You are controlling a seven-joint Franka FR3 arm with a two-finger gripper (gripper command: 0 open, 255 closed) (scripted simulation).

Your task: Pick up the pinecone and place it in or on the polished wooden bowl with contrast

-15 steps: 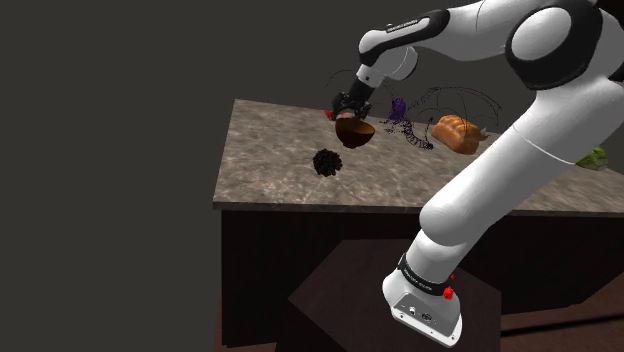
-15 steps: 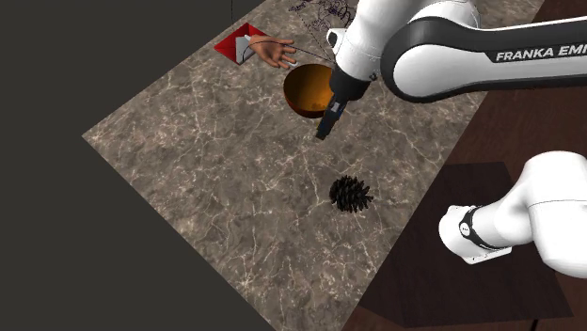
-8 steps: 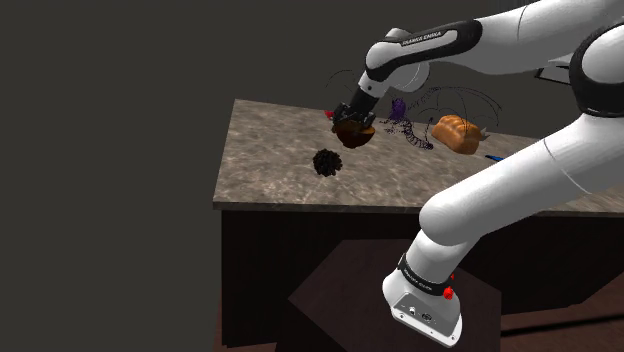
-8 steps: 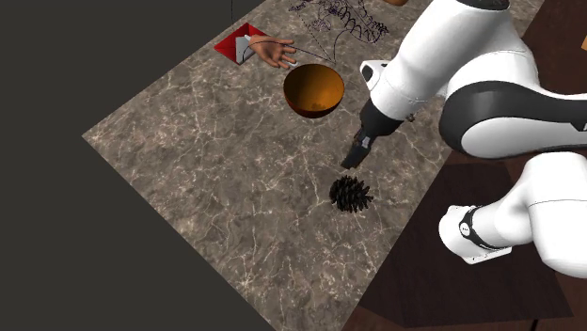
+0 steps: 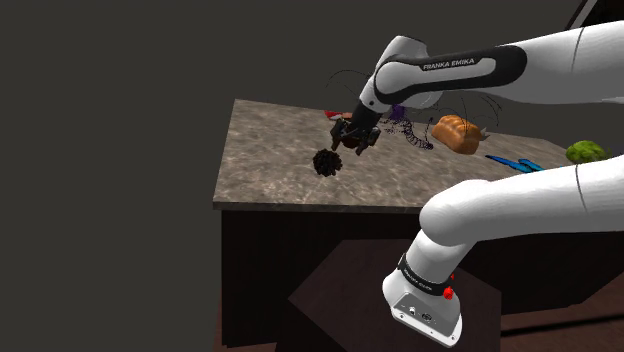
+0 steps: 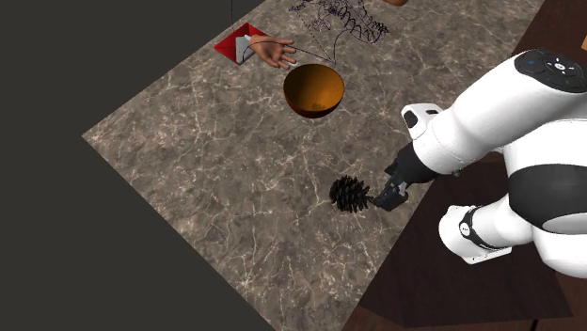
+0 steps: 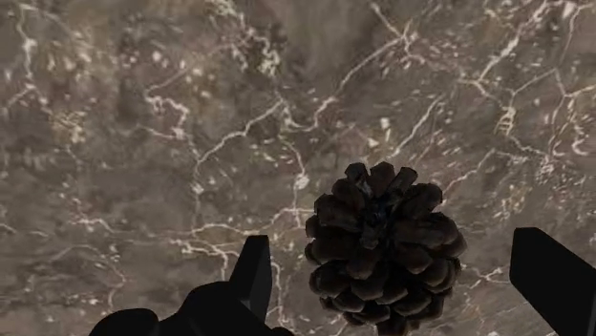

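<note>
Hovering above pinecone (image 6: 350,194), end effector (image 7: 393,246) gapes wide, gripping nothing; cone's long axis unclear.

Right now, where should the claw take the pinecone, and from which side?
Across its wide middle, straight from above. The pinecone sits alone on the marble top, roughly round with splayed scales, so its widest band offers the most to bite on. The open claw hangs over it, fingers either side and not touching; probably just descend and close.
</note>
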